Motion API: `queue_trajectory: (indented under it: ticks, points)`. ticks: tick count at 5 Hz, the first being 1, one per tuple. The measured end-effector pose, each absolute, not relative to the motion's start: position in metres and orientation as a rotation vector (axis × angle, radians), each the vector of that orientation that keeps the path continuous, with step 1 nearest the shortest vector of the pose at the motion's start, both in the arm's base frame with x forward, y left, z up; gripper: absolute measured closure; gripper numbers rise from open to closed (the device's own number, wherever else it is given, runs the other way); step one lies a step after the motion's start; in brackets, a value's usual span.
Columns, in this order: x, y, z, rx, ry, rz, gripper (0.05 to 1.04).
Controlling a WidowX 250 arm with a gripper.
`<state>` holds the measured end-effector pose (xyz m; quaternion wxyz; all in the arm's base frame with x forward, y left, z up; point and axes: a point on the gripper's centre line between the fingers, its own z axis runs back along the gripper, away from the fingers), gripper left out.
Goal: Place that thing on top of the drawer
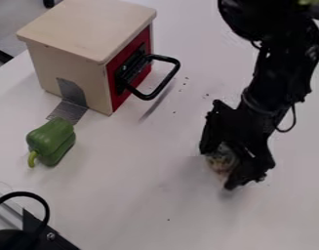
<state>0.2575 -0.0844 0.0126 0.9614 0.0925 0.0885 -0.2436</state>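
The black gripper [218, 168] hangs over the right half of the table, shut on a small mottled brown-and-whitish thing [221, 160]. Its fingers hide part of that thing, and what it is cannot be told. At the upper left stands the drawer box [87, 29], with a flat pale wooden top, a red front and a black handle facing right. The gripper is to the lower right of the box, well apart from it.
A green toy pepper [51, 141] lies on the white table [142, 195], in front of the box. Grey tape [71, 101] runs from the box's side onto the table. A black looped part [32, 195] stands at the lower left corner.
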Motion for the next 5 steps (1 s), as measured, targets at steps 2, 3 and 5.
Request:
queue_trajectory:
  ticks: [2,3,5]
  points:
    - [0.266,-0.086,-0.002,0.212,0.218,-0.474,0.12]
    - [0.266,-0.085,-0.002,0.215,0.223,-0.473,0.362]
    - [0.278,-0.086,0.035,0.165,0.186,-0.427,0.827]
